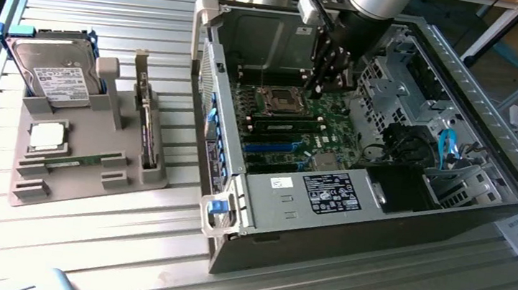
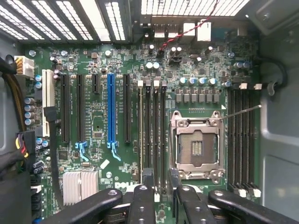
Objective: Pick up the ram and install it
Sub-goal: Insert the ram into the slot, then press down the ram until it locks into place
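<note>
Claw [image 1: 318,86] dark against motherboard [image 1: 324,126], hard to make out, ram [image 1: 73,161] in tray [image 1: 90,194].

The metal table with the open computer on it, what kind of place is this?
Probably a robot lab or workshop for building computers: an open computer case, a grey tray holding a hard drive, and a robot arm reaching inside.

Green motherboard [image 2: 100,122], empty silver processor socket [image 2: 196,147], black memory slots [image 2: 240,135] either side, one blue expansion slot [image 2: 111,109]

Hard drive [image 1: 54,80], processor chip [image 1: 46,136] in grey tray [image 1: 96,135] beside open computer case [image 1: 277,201].
</note>
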{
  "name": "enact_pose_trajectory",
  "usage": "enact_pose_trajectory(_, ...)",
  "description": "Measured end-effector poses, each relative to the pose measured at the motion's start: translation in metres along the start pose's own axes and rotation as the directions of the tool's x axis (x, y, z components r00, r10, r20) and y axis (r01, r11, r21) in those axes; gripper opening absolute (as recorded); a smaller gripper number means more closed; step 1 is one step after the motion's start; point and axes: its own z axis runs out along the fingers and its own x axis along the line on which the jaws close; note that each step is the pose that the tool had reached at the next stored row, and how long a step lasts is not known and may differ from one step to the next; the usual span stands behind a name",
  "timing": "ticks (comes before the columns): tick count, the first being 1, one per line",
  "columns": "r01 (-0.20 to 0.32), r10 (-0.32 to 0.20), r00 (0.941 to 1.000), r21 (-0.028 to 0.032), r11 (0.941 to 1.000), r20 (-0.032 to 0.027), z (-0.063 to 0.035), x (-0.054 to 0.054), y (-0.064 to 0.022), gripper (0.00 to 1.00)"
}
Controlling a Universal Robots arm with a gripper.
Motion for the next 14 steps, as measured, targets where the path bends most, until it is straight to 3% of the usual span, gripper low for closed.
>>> enact_pose_trajectory(14, 0.000, 0.000, 1.0000, 0.0000, 1.0000, 0.0000, 0.0000, 0.0000, 0.0000, 0.24)
